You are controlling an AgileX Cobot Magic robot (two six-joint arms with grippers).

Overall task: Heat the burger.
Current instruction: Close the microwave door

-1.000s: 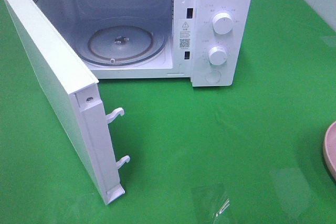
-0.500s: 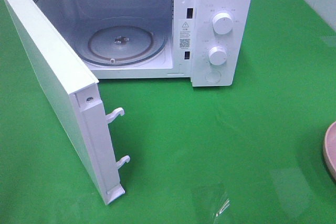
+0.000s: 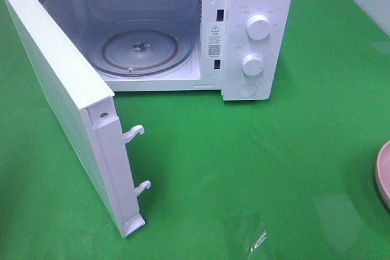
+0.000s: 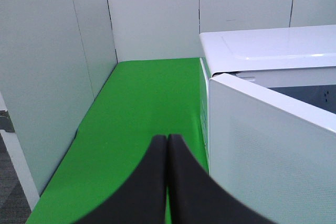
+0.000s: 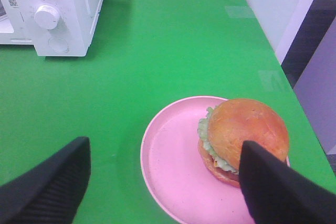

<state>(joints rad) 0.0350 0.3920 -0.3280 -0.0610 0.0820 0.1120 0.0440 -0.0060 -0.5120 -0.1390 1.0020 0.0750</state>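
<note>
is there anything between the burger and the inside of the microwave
Nothing visible blocks it. The burger sits on the pink plate, with bare green table up to the microwave; its door is swung open and the glass turntable is bare.

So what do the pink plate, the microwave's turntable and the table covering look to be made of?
The pink plate: probably plastic or melamine, matte, with an even colour and a soft sheen. The turntable: clear glass by the look of it, since the cavity floor and hub show through and its rim glints. The table covering: a smooth green sheet, likely plastic or vinyl, slightly glossy with patches of glare.
</note>
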